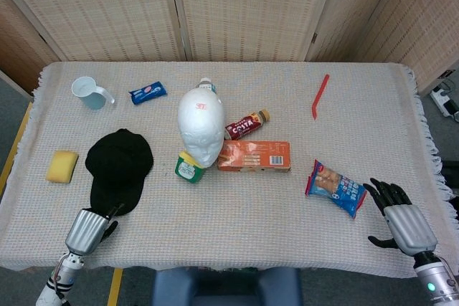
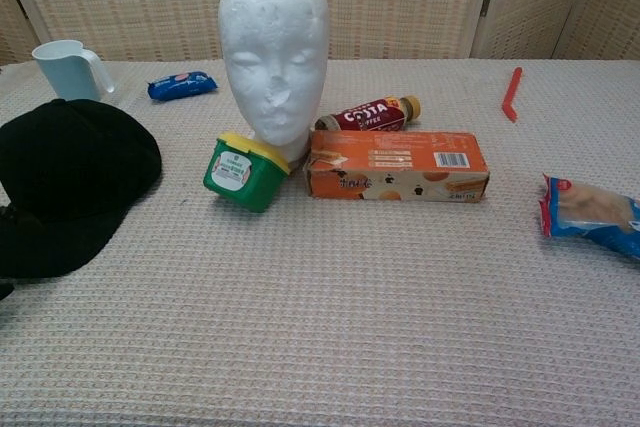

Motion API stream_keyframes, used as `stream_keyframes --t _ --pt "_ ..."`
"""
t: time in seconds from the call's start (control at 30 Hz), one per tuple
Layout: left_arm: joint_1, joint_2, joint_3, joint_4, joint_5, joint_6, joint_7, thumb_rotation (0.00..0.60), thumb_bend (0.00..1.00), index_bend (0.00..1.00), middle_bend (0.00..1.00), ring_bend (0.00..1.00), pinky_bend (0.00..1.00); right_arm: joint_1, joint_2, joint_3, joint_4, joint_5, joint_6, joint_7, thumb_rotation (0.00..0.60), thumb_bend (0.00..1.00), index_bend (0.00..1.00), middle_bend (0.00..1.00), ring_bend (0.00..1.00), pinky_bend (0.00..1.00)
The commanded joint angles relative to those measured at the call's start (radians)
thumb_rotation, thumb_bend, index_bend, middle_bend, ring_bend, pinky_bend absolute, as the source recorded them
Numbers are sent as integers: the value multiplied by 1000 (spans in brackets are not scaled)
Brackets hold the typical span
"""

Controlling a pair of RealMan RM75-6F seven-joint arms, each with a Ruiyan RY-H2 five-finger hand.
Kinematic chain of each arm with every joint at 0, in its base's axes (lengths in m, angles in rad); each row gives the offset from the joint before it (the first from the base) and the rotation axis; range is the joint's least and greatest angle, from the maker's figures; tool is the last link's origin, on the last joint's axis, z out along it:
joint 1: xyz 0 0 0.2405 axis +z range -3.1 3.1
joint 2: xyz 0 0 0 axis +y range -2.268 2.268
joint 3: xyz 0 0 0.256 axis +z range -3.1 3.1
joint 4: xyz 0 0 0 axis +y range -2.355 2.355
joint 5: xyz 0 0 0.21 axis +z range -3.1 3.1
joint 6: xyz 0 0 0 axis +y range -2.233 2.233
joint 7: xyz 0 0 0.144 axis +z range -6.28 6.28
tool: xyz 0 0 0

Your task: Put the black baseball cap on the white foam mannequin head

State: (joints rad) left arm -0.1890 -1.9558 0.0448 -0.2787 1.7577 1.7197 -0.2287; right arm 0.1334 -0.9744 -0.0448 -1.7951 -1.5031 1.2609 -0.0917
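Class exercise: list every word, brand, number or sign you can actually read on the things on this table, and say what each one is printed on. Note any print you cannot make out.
"COSTA COFFEE": on the brown bottle lying behind the orange box.
Orange box: text and barcode, too small to read.
Green tub: white label, blurred.
Blue wrapper: print unreadable.
Snack bag: print unreadable.
Foam mannequin head: small red mark on top, illegible.

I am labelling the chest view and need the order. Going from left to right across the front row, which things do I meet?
black baseball cap → green tub with yellow lid → orange box → blue snack bag
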Motion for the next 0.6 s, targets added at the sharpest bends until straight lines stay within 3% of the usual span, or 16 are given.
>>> stream_keyframes --t 0.03,0.6 --pt "0 -21 6 36 -13 -7 -9 600 316 390 1000 1000 1000 0 0 0 0 0 1 -1 600 36 0 0 0 0" --pt "-14 -43 28 120 -50 -79 21 600 322 385 1000 1000 1000 -11 14 -12 18 -89 59 137 600 35 0 0 0 0"
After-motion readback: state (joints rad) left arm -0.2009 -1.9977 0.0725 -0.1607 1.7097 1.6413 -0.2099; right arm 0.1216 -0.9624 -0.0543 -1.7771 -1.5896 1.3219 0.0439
